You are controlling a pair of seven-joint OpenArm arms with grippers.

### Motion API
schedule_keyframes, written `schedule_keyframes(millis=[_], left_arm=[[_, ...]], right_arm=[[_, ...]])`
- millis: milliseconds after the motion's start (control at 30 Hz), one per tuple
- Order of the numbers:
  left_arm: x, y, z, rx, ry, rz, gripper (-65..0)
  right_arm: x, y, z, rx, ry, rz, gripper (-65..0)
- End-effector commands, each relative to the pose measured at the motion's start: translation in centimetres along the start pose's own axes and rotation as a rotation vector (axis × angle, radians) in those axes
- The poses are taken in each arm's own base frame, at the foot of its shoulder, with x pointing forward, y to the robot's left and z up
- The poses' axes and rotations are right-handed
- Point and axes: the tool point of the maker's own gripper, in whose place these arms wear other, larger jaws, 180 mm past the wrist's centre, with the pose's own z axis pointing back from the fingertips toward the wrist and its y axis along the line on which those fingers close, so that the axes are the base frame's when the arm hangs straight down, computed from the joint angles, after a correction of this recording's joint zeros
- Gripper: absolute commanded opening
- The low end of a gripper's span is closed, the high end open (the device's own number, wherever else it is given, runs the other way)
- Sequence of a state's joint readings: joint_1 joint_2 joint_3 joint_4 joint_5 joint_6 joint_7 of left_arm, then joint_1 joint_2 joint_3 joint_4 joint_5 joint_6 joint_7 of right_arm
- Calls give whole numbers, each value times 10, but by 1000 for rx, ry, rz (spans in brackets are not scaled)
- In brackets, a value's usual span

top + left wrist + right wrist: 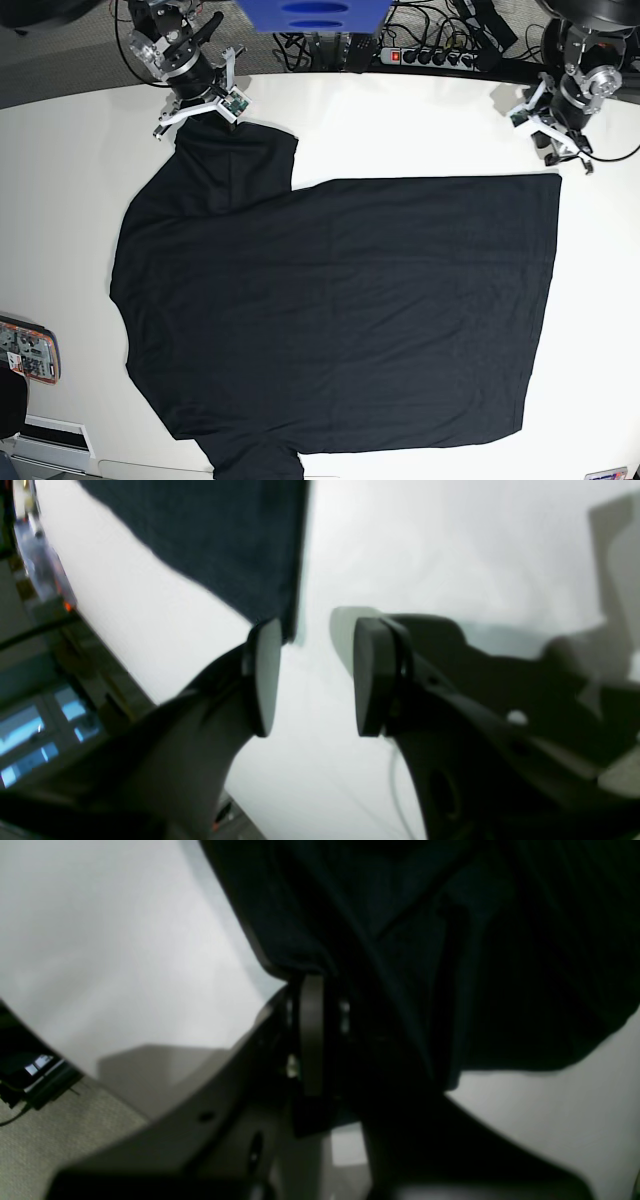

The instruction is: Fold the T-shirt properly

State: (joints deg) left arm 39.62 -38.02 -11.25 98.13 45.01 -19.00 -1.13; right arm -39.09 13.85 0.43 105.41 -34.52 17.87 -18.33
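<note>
The black T-shirt (330, 310) lies spread flat on the white table (400, 120), with one sleeve (235, 150) at the far left and its hem on the right. My right gripper (200, 112) is at that sleeve's far edge. In the right wrist view it (327, 1030) is shut on the dark cloth (450, 940), which hides one finger. My left gripper (552, 148) is just beyond the far right hem corner (556, 178). In the left wrist view it (315, 677) is open and empty, and the shirt corner (225, 540) ends at one fingertip (265, 670).
A power strip (440, 55) and cables lie along the table's back edge, next to a blue object (310, 15). An orange-edged device (28, 352) sits at the left edge. The shirt's lower sleeve (250, 462) reaches the front edge.
</note>
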Motion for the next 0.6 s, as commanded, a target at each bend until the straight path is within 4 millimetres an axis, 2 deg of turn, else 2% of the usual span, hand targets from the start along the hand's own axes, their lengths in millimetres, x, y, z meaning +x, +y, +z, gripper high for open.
schedule_keyframes(millis=[0,267,400,567], left_arm=[[-8,12,3,25,24,-32,-412],[-23,20,2,11,85,-77,-409],[-21,24,1,11,63,-27,-362],[-27,10,-6,-31,75,-18,-353]], right_arm=[[-8,2,3,11,37,15,-650],[-8,2,3,11,37,15,-650],[-7,3,3,14,34,16,-650],[-7,4,3,17,33,16,-650]])
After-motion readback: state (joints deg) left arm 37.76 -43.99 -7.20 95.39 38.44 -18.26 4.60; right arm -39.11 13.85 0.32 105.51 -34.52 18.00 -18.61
